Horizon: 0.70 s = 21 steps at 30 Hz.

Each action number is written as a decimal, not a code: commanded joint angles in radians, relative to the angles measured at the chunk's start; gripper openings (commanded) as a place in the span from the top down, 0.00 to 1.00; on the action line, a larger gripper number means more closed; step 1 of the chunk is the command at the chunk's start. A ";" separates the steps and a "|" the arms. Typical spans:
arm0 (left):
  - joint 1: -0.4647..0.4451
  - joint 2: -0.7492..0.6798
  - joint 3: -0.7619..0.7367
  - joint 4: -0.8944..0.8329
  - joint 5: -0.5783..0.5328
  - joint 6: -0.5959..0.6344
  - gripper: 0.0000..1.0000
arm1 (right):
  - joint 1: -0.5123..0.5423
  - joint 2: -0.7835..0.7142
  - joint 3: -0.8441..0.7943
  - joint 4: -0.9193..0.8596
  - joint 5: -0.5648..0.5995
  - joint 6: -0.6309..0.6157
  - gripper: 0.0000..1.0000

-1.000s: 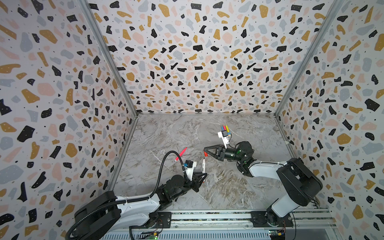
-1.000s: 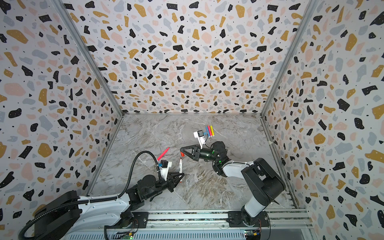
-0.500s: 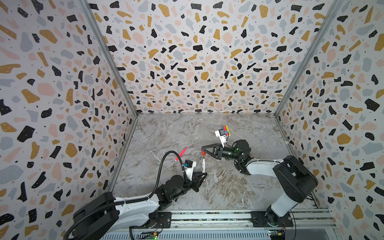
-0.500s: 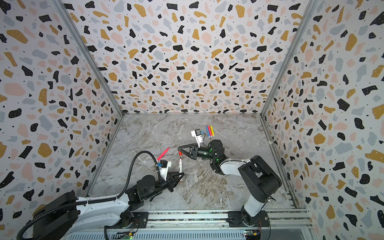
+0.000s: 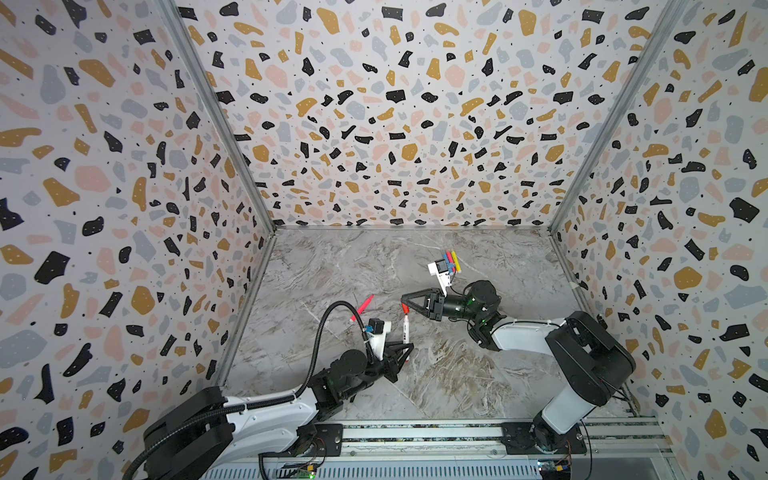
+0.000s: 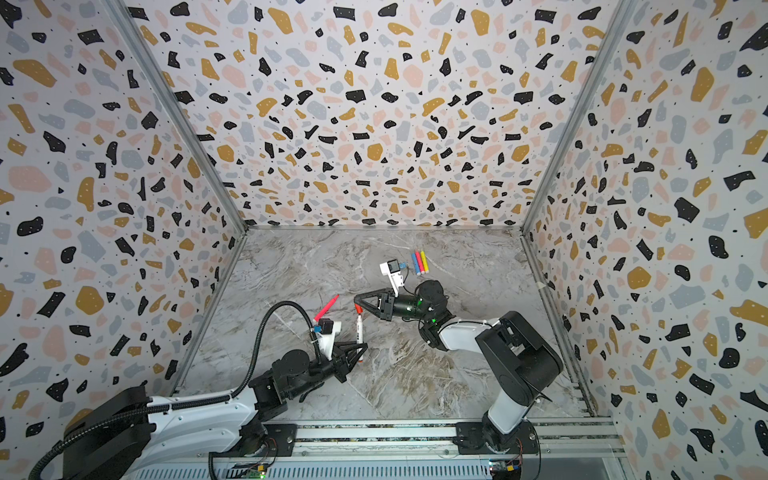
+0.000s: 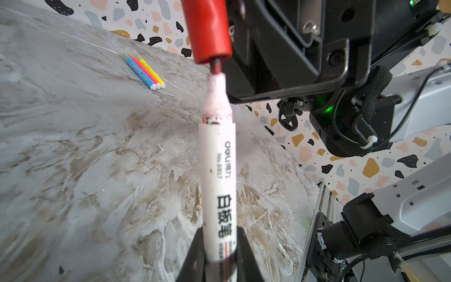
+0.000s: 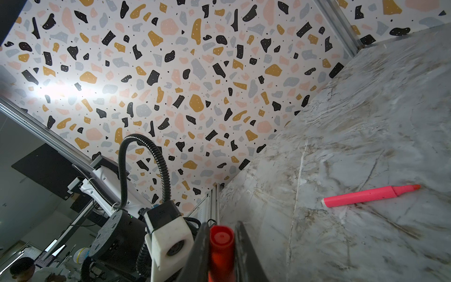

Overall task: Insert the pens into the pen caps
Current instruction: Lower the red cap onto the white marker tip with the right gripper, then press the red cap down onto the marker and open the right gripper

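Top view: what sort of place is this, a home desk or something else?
Probably a robot test cell, not a home: terrazzo-print walls box in a marble-look tabletop, a left arm and a right arm are mounted on a metal rail at its front, and four pens lie as props.

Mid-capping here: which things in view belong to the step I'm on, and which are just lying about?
In use:
- white marker, clamped in the left gripper
- red cap, clamped in the right gripper, with the marker's tip at its mouth

Lying about:
- lone pink pen, uncapped, on the table
- row of three pens, blue, pink, yellow, side by side
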<state>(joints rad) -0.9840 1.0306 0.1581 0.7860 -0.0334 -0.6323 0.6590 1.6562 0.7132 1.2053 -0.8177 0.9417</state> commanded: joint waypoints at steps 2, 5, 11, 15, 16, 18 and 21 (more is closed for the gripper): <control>-0.005 -0.020 0.020 0.030 -0.022 0.015 1.00 | 0.006 -0.019 0.019 0.027 -0.012 -0.004 0.93; -0.006 -0.029 0.024 0.023 -0.028 0.019 1.00 | 0.012 -0.024 0.001 0.032 -0.007 -0.009 0.94; -0.005 -0.035 0.031 0.022 -0.036 0.020 1.00 | 0.033 -0.027 -0.048 0.087 0.010 0.009 0.93; -0.005 -0.031 0.035 0.027 -0.039 0.020 1.00 | 0.065 -0.020 -0.092 0.193 0.030 0.030 0.92; -0.005 -0.030 0.038 0.028 -0.039 0.019 1.00 | 0.077 -0.014 -0.107 0.227 0.041 0.037 0.92; -0.005 -0.030 0.040 0.035 -0.036 0.019 1.00 | 0.102 0.000 -0.129 0.274 0.052 0.043 0.90; -0.005 -0.036 0.040 0.038 -0.039 0.020 1.00 | 0.127 0.015 -0.178 0.347 0.090 0.056 0.88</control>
<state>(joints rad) -0.9970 1.0096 0.1596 0.7605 -0.0353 -0.6205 0.7395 1.6592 0.5755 1.4364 -0.6983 0.9668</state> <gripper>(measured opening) 0.145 0.174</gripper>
